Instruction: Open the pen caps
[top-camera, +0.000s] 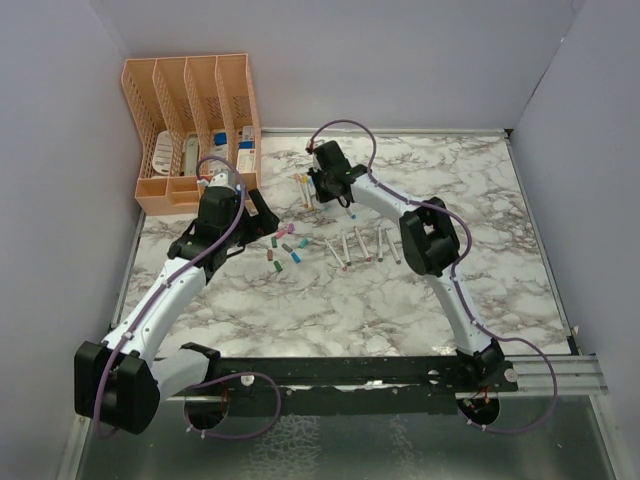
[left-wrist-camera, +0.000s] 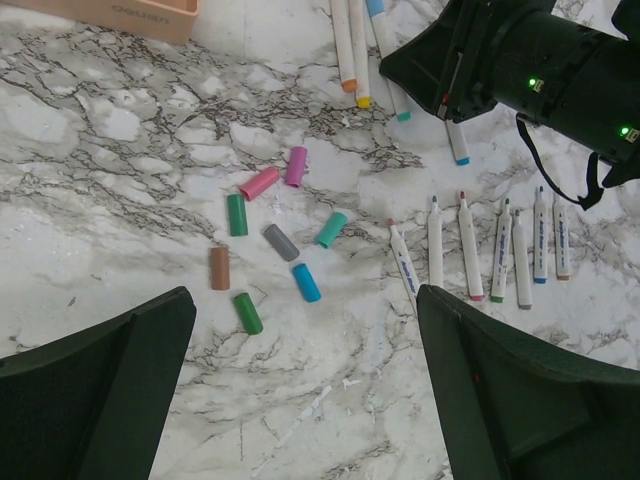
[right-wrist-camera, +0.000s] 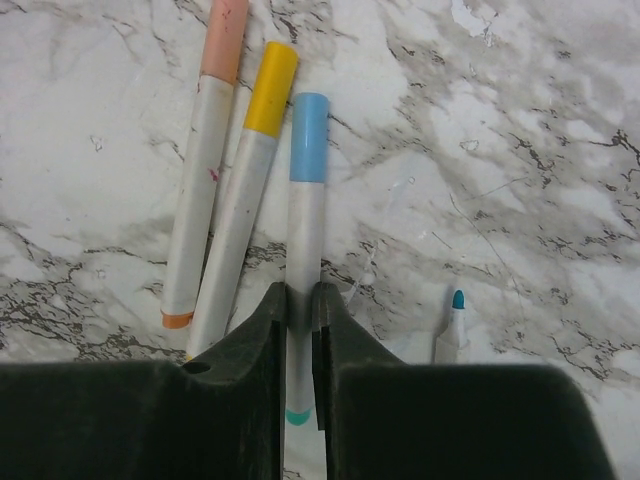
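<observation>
done: abt 8 loose caps (left-wrist-camera: 281, 242) lie in a cluster on the marble table (left-wrist-camera: 120, 120), all off their pens: pink, magenta, 2 green, grey, teal, brown, blue.
opened pens: row of bare-tip pens (left-wrist-camera: 470, 260) lies side by side just right of the cluster. One more bare-tip pen (left-wrist-camera: 456, 140) lies apart, near the R arm. Count roughly matches the caps.
left to do: 3 pens w/ caps on, lying together at the far side: peach-capped pen (right-wrist-camera: 205, 170), yellow-capped pen (right-wrist-camera: 245, 190), blue-capped pen (right-wrist-camera: 307, 200).
R gripper (right-wrist-camera: 300, 292): fingers pinched on the white barrel of the blue-capped pen, cap end poking out ahead. The pen is still flat on the table, not lifted.
L gripper (left-wrist-camera: 304, 295): fingers spread wide, nothing between them. It hovers over the cap cluster, well apart from the blue cap.
step now: looks like the grab for the next pen, barrel held, cap not yet pulled.
progress est: most done, prob 3 caps to go incl this one.
next needs: L fingers to reach the blue cap end and pull along the barrel axis.
</observation>
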